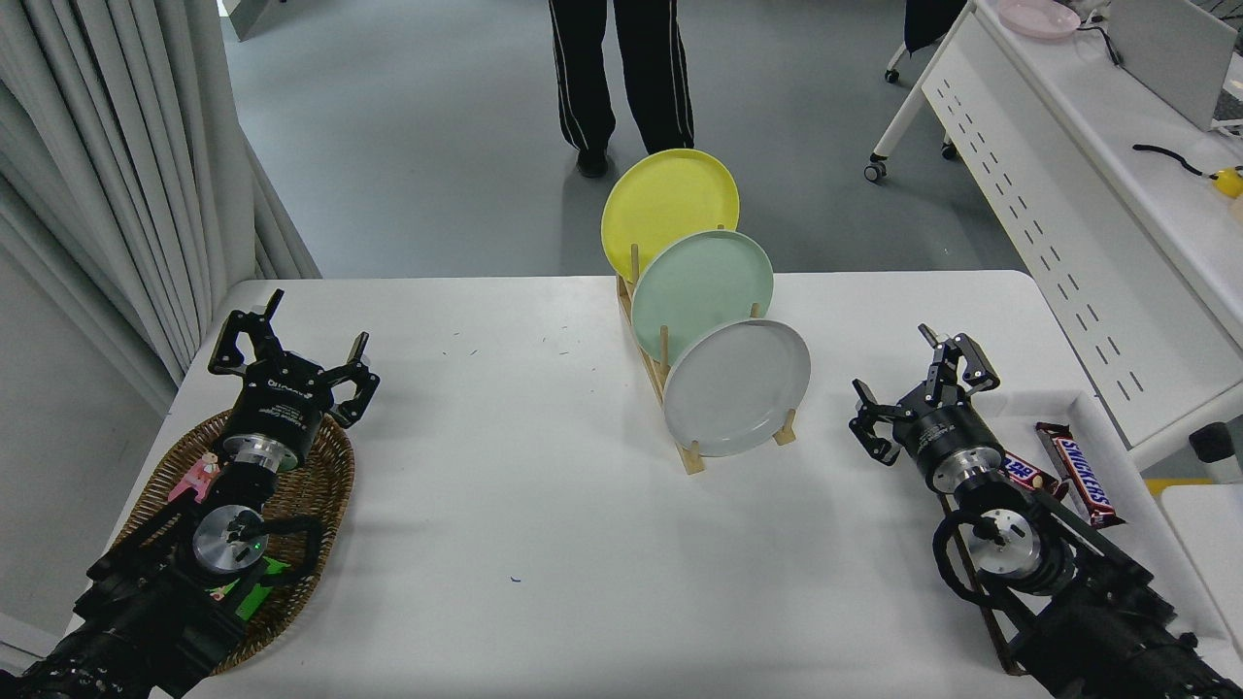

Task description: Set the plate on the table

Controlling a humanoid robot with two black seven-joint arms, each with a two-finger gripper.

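From the head view, the right gripper point(921, 388) is wide open and holds nothing. It touches nothing and sits above the table point(505, 466), near the right edge. Its fingers point away from the camera, toward the far side. The right arm comes in from the bottom right corner.

The left gripper point(291, 354) is wide open too and holds nothing. It is parked at the lower left, over the far rim of a woven basket point(320, 505). The writing on its black body is too small to read.

Two candy bars lie in a white tray point(1088, 403) beside the right arm. One wrapper point(1078, 474) says SNICKERS.

The plate point(738, 386) is grey and stands on its edge in a wooden rack point(691, 456) in the middle of the table. It is the nearest of three. A green plate point(701, 291) stands behind it, and a yellow plate point(668, 209) behind that.

A person's legs point(621, 78) show at the top.
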